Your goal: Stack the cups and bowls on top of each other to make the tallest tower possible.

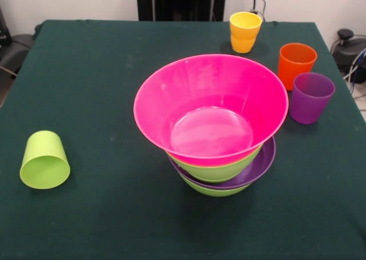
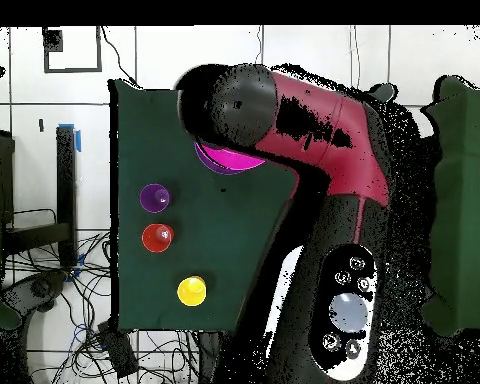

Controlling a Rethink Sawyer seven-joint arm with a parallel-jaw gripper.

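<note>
In the front view no gripper shows at all; only the dark pedestal [image 1: 180, 3] stands behind the far edge of the green table [image 1: 103, 214]. In the overhead view the red and black arm [image 2: 314, 130] reaches from its base across the table and its bulky head sits directly over the tower, so the gripper itself is hidden and I cannot tell how it is set.

Going left to right in the front view: the lime green cup [image 1: 44, 160] lies tipped on its side, mouth toward the camera, its long axis running roughly away from the camera. It is well apart from the tower, and the arm's body hides it from above. Next comes the tower [image 1: 217, 157]: a lime green bowl at the bottom, the shallow purple bowl [image 1: 266, 163] on it, another lime green bowl, and the pink bowl [image 1: 210, 108] uppermost, leaning slightly. Right of it and farther back stand the yellow-orange cup [image 1: 245, 31], the orange cup [image 1: 296, 64] and the purple cup [image 1: 311, 97], all upright with mouths up, the last two nearly touching.

Relative to the arm's head in the overhead view, the three upright cups lie off to one side of the tower in a row, with the purple cup [image 2: 154, 197] nearest. My judgement is that the next move turns on this: an upright cup close by is the easier pick, while the tipped green one needs a sideways approach across its axis.
</note>
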